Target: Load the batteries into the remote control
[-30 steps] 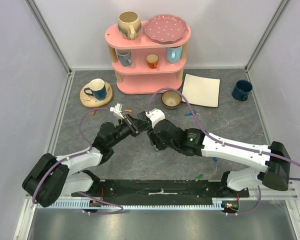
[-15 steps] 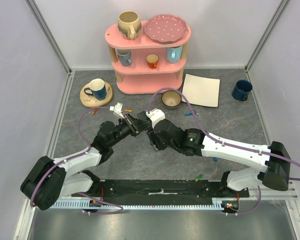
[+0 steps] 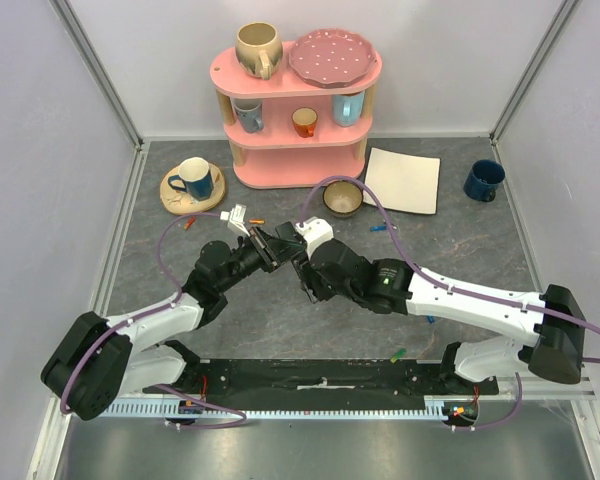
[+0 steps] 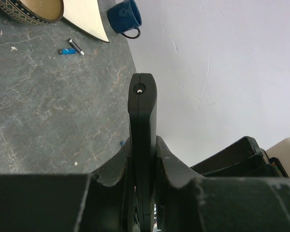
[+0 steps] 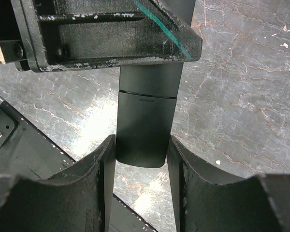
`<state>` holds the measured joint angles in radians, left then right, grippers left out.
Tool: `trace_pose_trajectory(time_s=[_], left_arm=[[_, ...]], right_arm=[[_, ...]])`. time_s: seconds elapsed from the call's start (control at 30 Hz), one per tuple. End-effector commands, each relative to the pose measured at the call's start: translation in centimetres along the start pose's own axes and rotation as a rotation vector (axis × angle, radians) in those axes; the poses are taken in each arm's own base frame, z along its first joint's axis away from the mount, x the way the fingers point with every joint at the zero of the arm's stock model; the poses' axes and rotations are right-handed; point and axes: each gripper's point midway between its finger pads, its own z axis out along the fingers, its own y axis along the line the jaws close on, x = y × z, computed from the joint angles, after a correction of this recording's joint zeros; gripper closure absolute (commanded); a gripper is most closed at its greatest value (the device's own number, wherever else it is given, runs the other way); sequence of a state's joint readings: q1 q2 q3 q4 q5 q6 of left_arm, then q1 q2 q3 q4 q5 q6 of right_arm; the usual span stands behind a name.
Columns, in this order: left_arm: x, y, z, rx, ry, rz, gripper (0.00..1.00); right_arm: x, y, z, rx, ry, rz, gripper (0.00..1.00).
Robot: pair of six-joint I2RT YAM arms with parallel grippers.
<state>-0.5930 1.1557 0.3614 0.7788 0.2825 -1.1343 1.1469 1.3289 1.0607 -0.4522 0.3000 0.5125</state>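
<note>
**Top view with two wrist views, read from the near edge outward.** A green battery (image 3: 398, 353) is seen at the table's near edge, at 5 o'clock from the grippers. A blue battery (image 3: 431, 319) lies on the grey table (image 3: 460, 250) just beyond it, beside the right forearm.

At the centre, the remote control (image 4: 143, 101) is held above the table between the two arms. The left gripper (image 4: 143, 145) is closed tight on the slab's two flat faces. In the left wrist view the slab is seen edge-on, standing out past the fingertips. The right gripper (image 5: 142, 140) is parted to the slab's width, and its fingers are set against the two long edges of the free end. A seam is seen across the slab just above them.

At 3 o'clock from the remote control, a pair of batteries (image 3: 380, 227) lies together on the table. In the left wrist view one is shown as blue and the other as dark with a pale tip.

A brown bowl (image 3: 342, 198) stands at 1 o'clock, and a cream mat (image 3: 404, 180) lies just to its right. A dark blue mug (image 3: 483, 180) stands near the right wall, at 2 o'clock.

At 10 o'clock a blue-and-white cup (image 3: 192, 178) rests on a round coaster (image 3: 170, 195).

Farthest off, at 12 o'clock, a pink shelf (image 3: 296, 150) stands against the back wall. Small cups are seen on its middle tier, and a beige mug (image 3: 257, 48) and a pink dotted plate (image 3: 334, 58) on its top.
</note>
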Motion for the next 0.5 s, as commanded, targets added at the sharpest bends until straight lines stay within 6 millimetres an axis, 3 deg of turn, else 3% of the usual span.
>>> trace_pose_trajectory(time_s=[0.0,0.47], left_arm=[[-2.33,-0.71,0.66,0.011,-0.07,0.064,0.98],[-2.4,-0.76,0.73,0.027,-0.066,0.048,0.98]], right_arm=[[0.72,-0.22,-1.06,-0.015,0.014,-0.002,0.54],[0.69,-0.21,-1.16,-0.021,0.0,0.012,0.5]])
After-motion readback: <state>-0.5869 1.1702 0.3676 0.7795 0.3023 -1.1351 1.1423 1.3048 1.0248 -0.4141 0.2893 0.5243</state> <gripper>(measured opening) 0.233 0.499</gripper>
